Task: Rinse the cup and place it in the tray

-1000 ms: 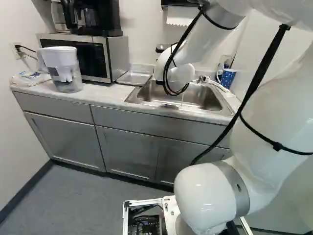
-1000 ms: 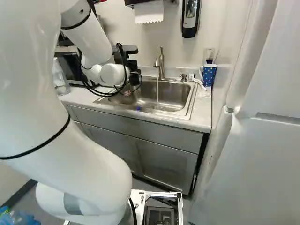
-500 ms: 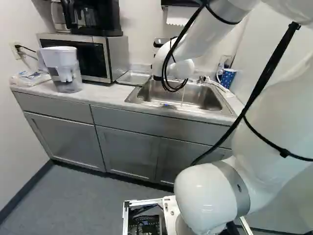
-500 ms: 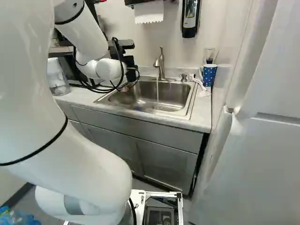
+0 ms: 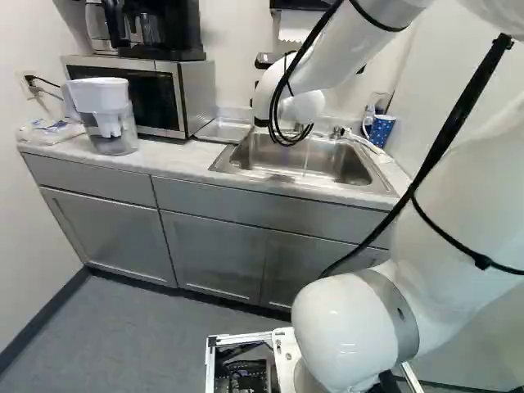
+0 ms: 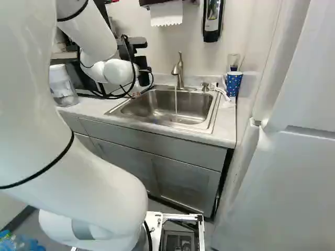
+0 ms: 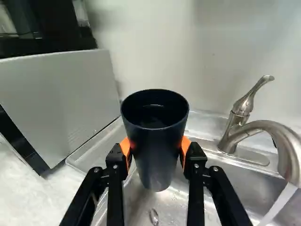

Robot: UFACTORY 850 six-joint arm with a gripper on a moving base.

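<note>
Black parts of my gripper (image 6: 144, 77) show above the sink's left side in the right base view; its fingertips are hidden there. In the wrist view my gripper (image 7: 156, 147) is shut on a dark blue cup (image 7: 157, 162), orange pads pressing two sides. The cup stands upright, mouth up, above the sink's edge near the tray. The metal tray (image 7: 87, 153) lies beyond it, beside the microwave; the left base view shows the tray (image 5: 221, 131) left of the sink (image 5: 327, 160). Water runs from the faucet (image 6: 179, 70), to the side of the cup.
The microwave (image 5: 192, 98) borders the tray, with a coffee maker (image 5: 164, 29) on top. A water pitcher (image 5: 110, 123) stands farther left on the counter. A blue dotted cup (image 6: 233, 82) stands right of the sink, and a soap dispenser (image 6: 212, 21) hangs above.
My arm has moved left over the sink, away from the faucet and toward the tray side, its gripper going with it. The base has stayed still.
</note>
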